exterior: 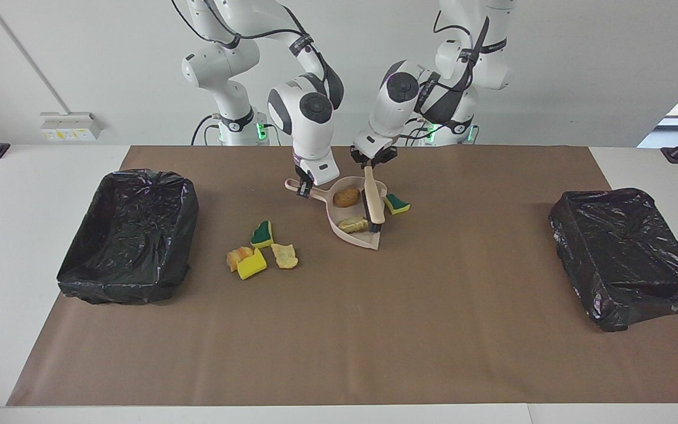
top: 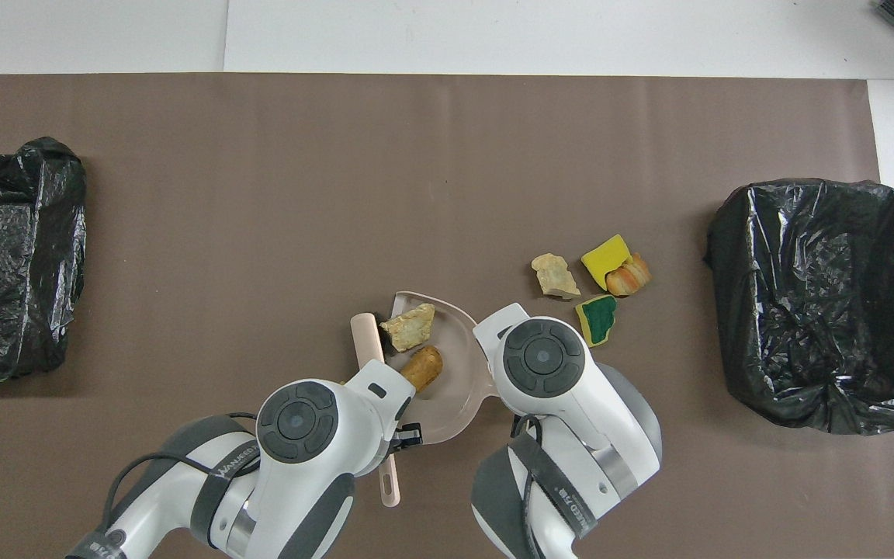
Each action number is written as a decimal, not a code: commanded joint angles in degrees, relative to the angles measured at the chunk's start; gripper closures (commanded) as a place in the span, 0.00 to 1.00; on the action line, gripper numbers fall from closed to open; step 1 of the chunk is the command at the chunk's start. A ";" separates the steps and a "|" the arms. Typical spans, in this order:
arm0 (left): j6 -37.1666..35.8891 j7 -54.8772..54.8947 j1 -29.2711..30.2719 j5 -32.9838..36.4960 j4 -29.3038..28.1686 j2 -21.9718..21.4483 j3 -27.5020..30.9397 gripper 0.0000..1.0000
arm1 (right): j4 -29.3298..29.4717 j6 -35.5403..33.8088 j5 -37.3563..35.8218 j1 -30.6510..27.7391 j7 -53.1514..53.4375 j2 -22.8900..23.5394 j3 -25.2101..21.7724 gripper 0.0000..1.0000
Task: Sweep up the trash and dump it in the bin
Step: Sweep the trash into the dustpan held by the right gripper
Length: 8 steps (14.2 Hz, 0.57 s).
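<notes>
The beige dustpan [exterior: 355, 210] lies on the brown mat, and my right gripper [exterior: 303, 189] is shut on its handle. My left gripper [exterior: 369, 160] is shut on the beige brush [exterior: 372, 203], whose head rests at the pan's mouth. Two pieces of trash sit in the pan, a brown lump [exterior: 346, 197] and a tan lump [exterior: 354, 224]. A green-backed yellow sponge bit [exterior: 396, 203] lies just outside the pan, toward the left arm's end. Several more chunks [exterior: 262, 250] lie in a cluster toward the right arm's end. In the overhead view the arms' wrists hide both grippers.
Two bins lined with black bags stand on the mat, one bin [exterior: 130, 235] at the right arm's end and the other bin [exterior: 627, 253] at the left arm's end. The mat's edge away from the robots borders white tabletop [top: 493, 31].
</notes>
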 commanded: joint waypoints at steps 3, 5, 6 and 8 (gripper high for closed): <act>-10.75 -11.52 2.72 5.14 -3.38 -6.64 0.60 1.00 | -0.38 2.18 0.92 -0.43 -0.54 0.82 0.16 1.00; -10.22 -17.28 2.63 7.63 -8.22 -10.07 0.60 1.00 | -0.38 2.27 0.83 -0.43 -0.54 0.82 0.16 1.00; -9.61 -17.55 2.72 8.16 -10.50 -11.74 0.60 1.00 | -0.38 2.27 0.83 -0.43 -0.54 0.82 0.16 1.00; -5.94 -20.18 3.68 8.08 -13.85 -13.07 0.51 1.00 | -0.38 2.35 0.83 -0.43 -0.55 0.82 0.16 1.00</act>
